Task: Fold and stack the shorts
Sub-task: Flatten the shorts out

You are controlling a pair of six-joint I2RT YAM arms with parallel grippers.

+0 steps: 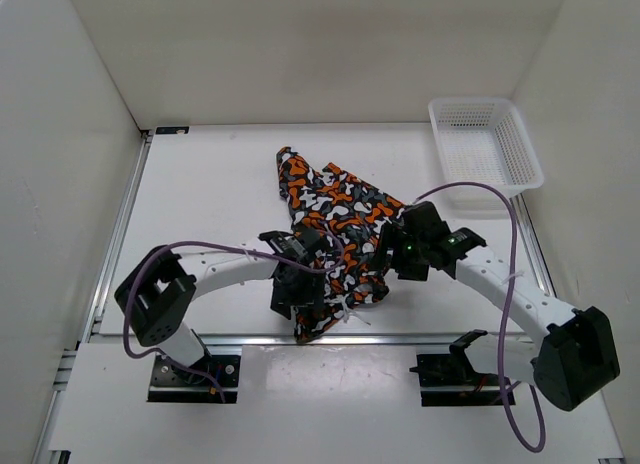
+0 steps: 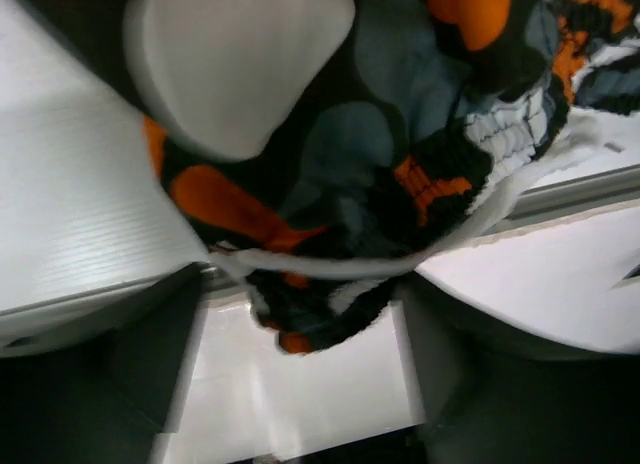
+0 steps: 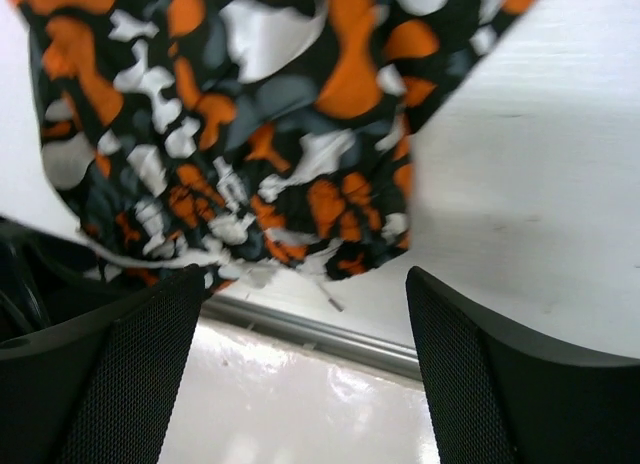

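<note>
**A:** Where did the shorts (image 1: 335,219) lie?

**B:** Crumpled on the table (image 1: 210,194), between the two arms. The left gripper (image 2: 300,279) sat over their near corner and the right gripper (image 3: 305,279) at the opposite edge. So the cloth spread off to the right of the one and to the left of the other.

**A:** Was the left one holding them?

**B:** Its jaws stood wide. A bunched piece of the orange, black and grey cloth hung in the gap between the fingers (image 2: 150,374). The white drawstring (image 2: 340,269) ran across just past the tips, from one side to the other. I could not tell whether the cloth pressed against either finger.

**A:** And the right?

**B:** Spread just as wide. The gathered edge of the shorts lay just beyond its fingertips, outside the gap. Between the fingers (image 3: 500,374) only pale table and a grey rail (image 3: 320,332) showed.

**A:** What else was there?

**B:** A white mesh basket (image 1: 487,144) stood well beyond the right gripper, on its outer side and apart from the shorts. In the left wrist view a blurred pale shape (image 2: 240,64) covered part of the cloth far past the fingertips. I could not tell what it was.
</note>
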